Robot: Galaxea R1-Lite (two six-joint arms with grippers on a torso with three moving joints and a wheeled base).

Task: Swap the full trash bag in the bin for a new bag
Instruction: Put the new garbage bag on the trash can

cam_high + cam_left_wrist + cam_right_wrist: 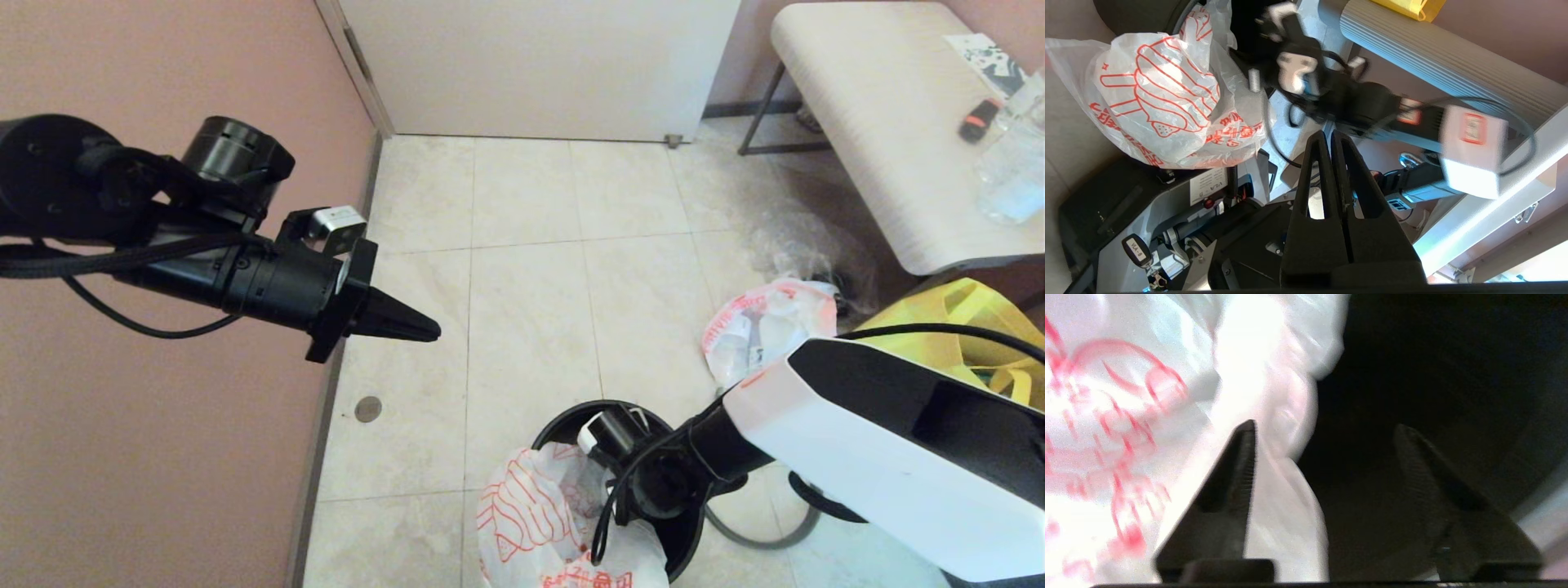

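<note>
The black bin [549, 426] stands on the floor at the bottom centre of the head view. The new bag [531, 514], white with a red figure drawing, hangs over the bin's left side and shows in the left wrist view too, new bag [1167, 102]. My right wrist reaches down into the bin and hides the fingers there. In the right wrist view my right gripper [1327, 428] is open inside the dark bin [1433, 375], with a fold of the new bag [1274, 498] lying against one finger. The full trash bag [759, 327] lies on the floor to the right. My left gripper [433, 331] hangs shut and empty high on the left.
A thin grey hoop [751, 535] lies on the floor right of the bin. A clear plastic bag [800, 245] lies behind the full bag, and a yellow tote stands to its right, in front of a pale table [882, 122]. A pink wall runs along the left.
</note>
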